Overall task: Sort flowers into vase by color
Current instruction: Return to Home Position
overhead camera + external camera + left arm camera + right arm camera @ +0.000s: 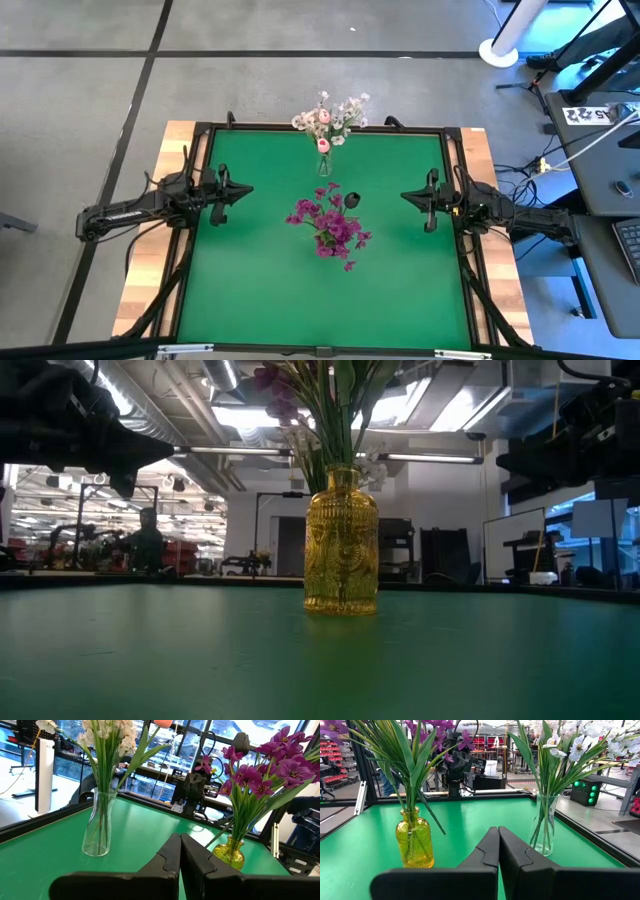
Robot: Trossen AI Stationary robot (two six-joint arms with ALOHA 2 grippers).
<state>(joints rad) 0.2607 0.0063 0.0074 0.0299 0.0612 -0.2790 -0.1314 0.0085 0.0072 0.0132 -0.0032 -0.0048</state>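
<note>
Purple-magenta flowers (330, 225) stand with their stems in a yellow glass vase (341, 545) at the table's middle. White blossom sprigs and pink tulip buds (330, 120) stand in a clear glass vase (98, 825) near the far edge. My left gripper (246, 189) waits shut at the table's left side, clear of both vases. My right gripper (405, 197) waits shut at the right side. Both wrist views show shut fingers, the left gripper (180, 854) and the right gripper (498, 847), holding nothing.
The green mat (250, 290) has a dark frame around it (200, 128). Open mat lies between each gripper and the yellow vase and across the near half. Cables and desks stand off the table's right side. A person shows in the room beyond (147, 540).
</note>
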